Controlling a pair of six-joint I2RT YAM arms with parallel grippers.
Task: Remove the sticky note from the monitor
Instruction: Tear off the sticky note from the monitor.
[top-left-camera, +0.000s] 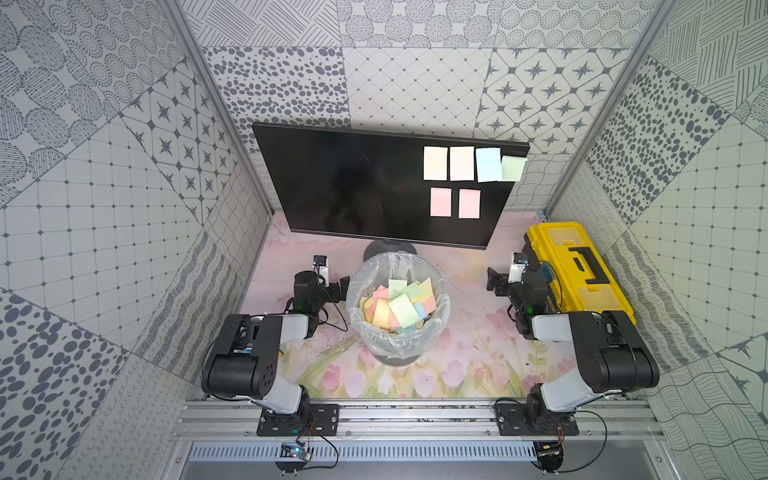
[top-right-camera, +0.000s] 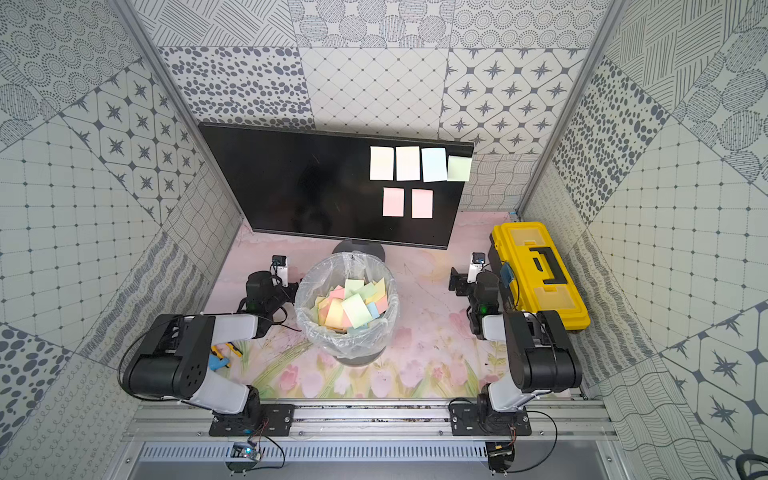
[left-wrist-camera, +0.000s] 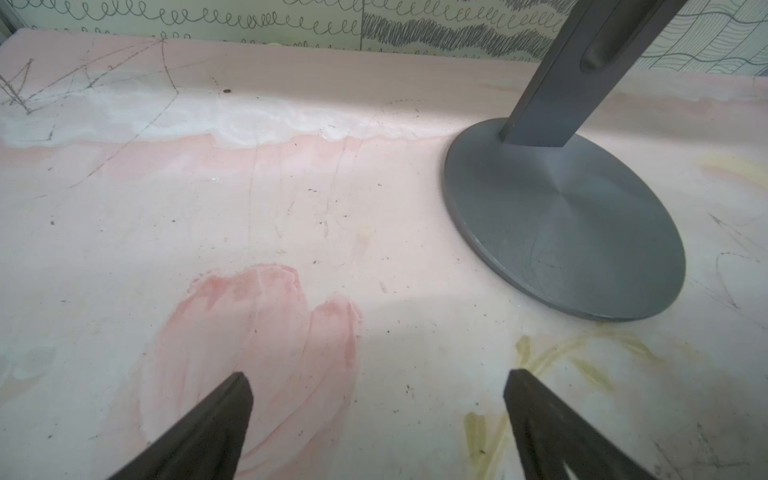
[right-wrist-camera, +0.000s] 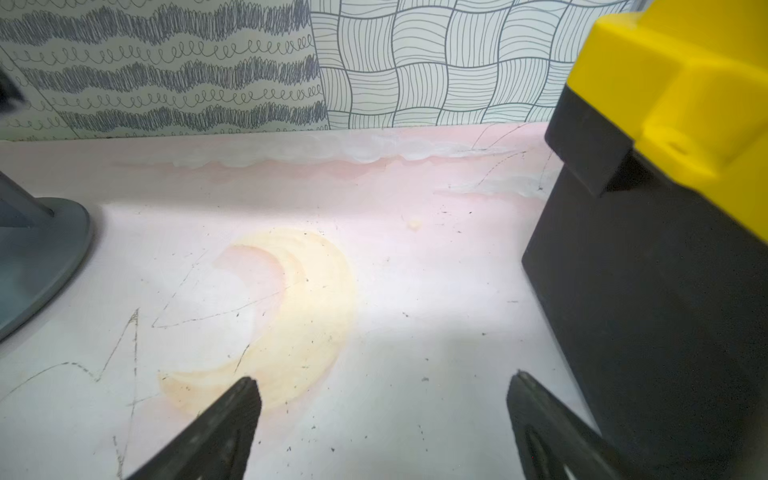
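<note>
The monitor (top-left-camera: 353, 187) stands upper centre in both top views, with a yellow toolbox (top-left-camera: 582, 270) at right and a lined waste bin (top-left-camera: 398, 307) at centre. The left gripper (left-wrist-camera: 378, 382) and right gripper (right-wrist-camera: 384, 386) flank the bin — fingers wide, holding nothing. Six sticky notes (top-left-camera: 461, 164) cling to the screen's right part.

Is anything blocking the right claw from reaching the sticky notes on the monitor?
Nothing visible does. The right claw sits low and open beside the yellow toolbox; the sticky notes hang higher up on the monitor, with clear space between.
</note>
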